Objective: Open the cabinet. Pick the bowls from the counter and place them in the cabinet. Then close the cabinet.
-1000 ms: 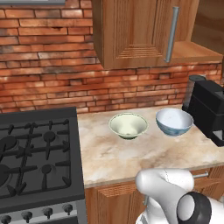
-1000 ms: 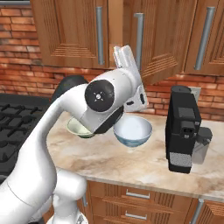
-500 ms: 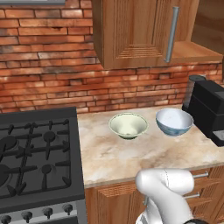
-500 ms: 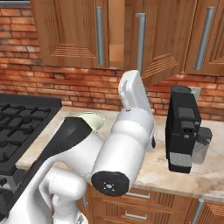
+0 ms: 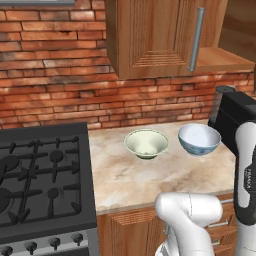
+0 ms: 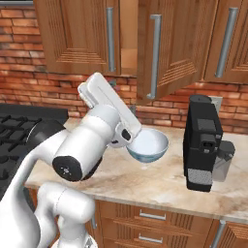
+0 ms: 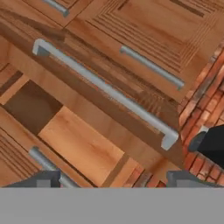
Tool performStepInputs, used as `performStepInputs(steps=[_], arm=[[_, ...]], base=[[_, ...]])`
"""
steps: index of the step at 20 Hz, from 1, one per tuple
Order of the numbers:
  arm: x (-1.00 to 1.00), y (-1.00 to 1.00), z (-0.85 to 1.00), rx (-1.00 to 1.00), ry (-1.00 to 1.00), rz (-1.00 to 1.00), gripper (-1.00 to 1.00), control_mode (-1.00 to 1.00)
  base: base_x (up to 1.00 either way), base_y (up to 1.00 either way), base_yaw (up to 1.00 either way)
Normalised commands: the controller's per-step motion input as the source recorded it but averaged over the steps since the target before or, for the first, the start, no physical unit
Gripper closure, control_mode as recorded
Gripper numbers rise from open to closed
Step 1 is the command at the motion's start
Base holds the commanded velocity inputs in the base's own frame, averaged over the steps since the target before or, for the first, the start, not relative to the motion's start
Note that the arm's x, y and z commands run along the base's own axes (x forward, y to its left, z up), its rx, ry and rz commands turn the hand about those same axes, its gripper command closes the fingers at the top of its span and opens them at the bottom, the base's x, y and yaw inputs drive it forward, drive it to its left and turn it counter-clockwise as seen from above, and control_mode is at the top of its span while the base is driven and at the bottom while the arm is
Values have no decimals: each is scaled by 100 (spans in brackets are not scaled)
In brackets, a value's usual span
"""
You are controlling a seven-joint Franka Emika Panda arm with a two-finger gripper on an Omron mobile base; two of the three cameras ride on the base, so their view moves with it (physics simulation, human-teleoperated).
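Observation:
The cabinet point(image 5: 150, 40) hangs over the counter point(image 5: 130, 180). Its right door point(image 6: 179, 43) stands swung out, and its left door point(image 6: 72, 34) is shut. In the hand view my gripper point(image 7: 113, 181) is open, fingertips point(image 7: 41, 179) far apart with nothing between them. It faces the open door's long grey handle point(image 7: 105, 89) and the bare shelf point(image 7: 83, 144) inside. The pale green-cream bowl point(image 5: 146, 143) and the light blue bowl point(image 5: 199, 139) sit side by side on the counter, away from the gripper. In the right base view the blue bowl point(image 6: 150, 145) shows past my arm, which hides the green one.
A black coffee machine point(image 6: 203, 143) stands on the counter to the right of the bowls. The black gas stove point(image 5: 40, 180) is to the left. A red brick wall point(image 5: 60, 90) runs behind. Drawers point(image 6: 145, 218) sit below the counter point(image 6: 164, 179).
My arm has swung round: its forearm now rises at the right edge of the left base view. Bowls and cabinet door have not moved.

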Motion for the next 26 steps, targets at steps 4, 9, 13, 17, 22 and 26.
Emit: performStepInputs(steps=[4,9,13,17,22,26], arm=[[39,64,3,-35,0,-27,-100,-100],[51,16,0,-31,1,-35,-100,-100],[45,-23,0,-8,9,-21,-100,-100],[82,-2,0,-5,15,-11,-100,-100],[72,-17,0,-5,9,-6,-100,-100],[41,-43,0,0,9,-4,-100,-100]], base=[[0,0,0],[0,0,0],[0,0,0],[0,0,0],[0,0,0],[0,0,0]])
